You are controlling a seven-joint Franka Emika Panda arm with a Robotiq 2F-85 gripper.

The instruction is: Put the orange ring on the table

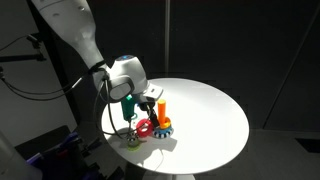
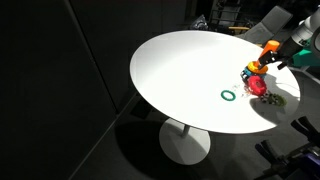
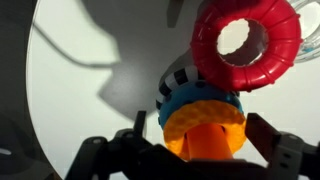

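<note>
Orange ring (image 3: 205, 118) is recorded in the wrist view as a bumpy, thick plastic doughnut seated above a blue ring (image 3: 200, 98). It sits between the fingers of the gripper (image 3: 197, 132), which flank it closely; it is not clamped. A glossy red ring (image 3: 247, 40) lies beyond on the table (image 3: 80, 90). In an exterior view the gripper is noted just beside the upright orange peg (image 1: 160, 104), with the red ring by the toy's base. In an exterior view a thin green ring (image 2: 229, 95) lies apart on the round white table.
</note>
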